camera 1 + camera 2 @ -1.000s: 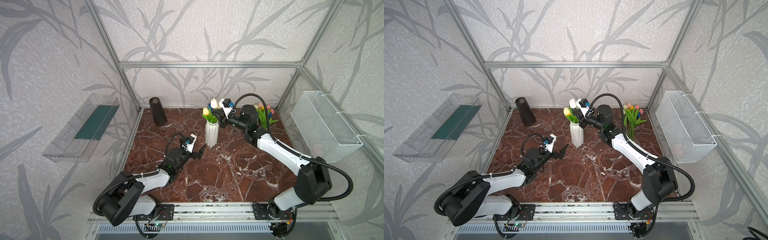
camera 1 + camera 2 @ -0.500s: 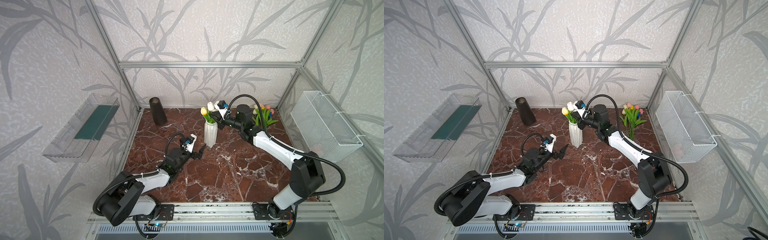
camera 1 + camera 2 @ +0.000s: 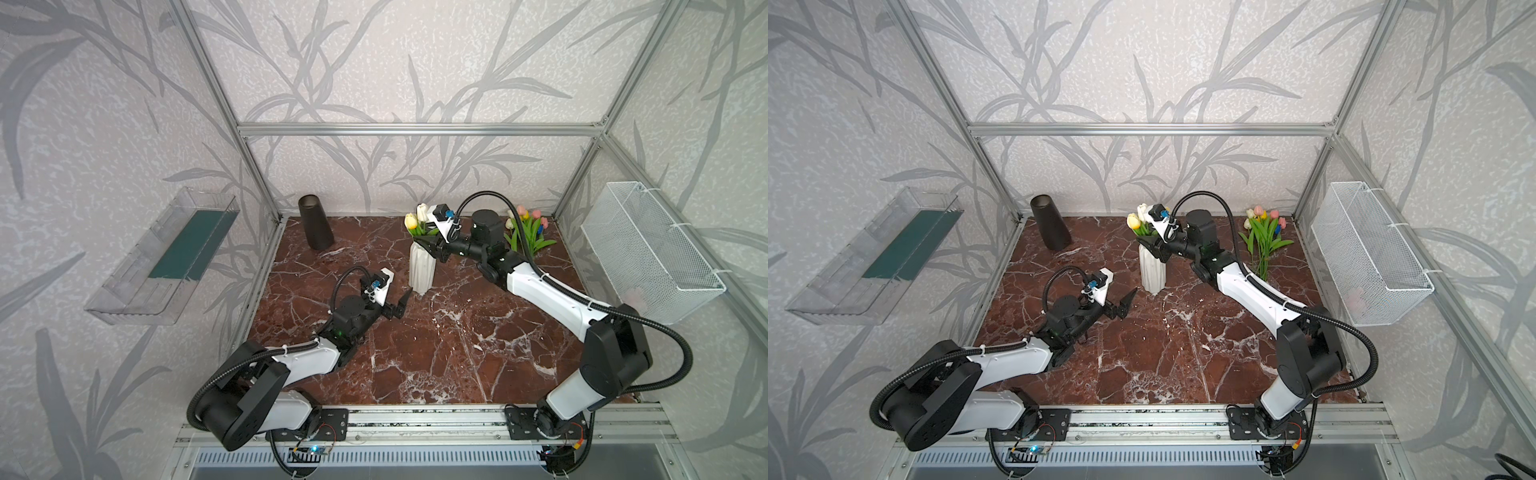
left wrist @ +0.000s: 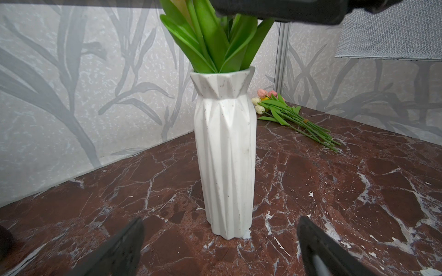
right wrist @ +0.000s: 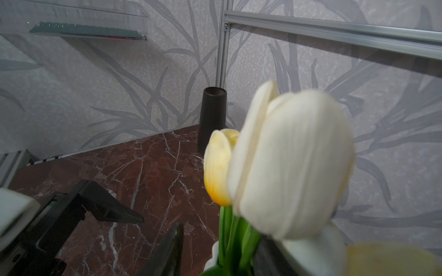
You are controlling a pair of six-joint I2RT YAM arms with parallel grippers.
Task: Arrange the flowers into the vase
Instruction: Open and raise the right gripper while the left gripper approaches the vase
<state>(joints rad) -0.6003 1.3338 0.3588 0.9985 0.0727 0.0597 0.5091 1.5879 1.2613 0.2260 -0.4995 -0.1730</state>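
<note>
The white vase (image 3: 422,270) stands upright on the brown desk (image 3: 436,353), near the middle and toward the back. Several flowers are in it, among them yellow and cream tulips (image 3: 422,211). Their green leaves stick up out of the top of the vase.

The right gripper (image 3: 430,245) is right at the top of the vase, by the green stems. In the right wrist view its two black fingers (image 5: 167,251) are apart, with the stems between them. There is a gap on one side, so it is not squeezing them.

The left gripper (image 3: 401,302) is low over the desk, just in front of the vase and pointing at it. It is wide open and holds nothing. It does not touch the vase.

A bunch of flowers (image 3: 525,232) lies flat on the desk in the back right corner, well apart from the vase. Its heads are pink, cream and yellow.

A dark vase (image 3: 315,224) stands in the back left corner. A wire basket (image 3: 648,253) hangs on the right wall, and a clear shelf (image 3: 166,257) hangs on the left wall.
</note>
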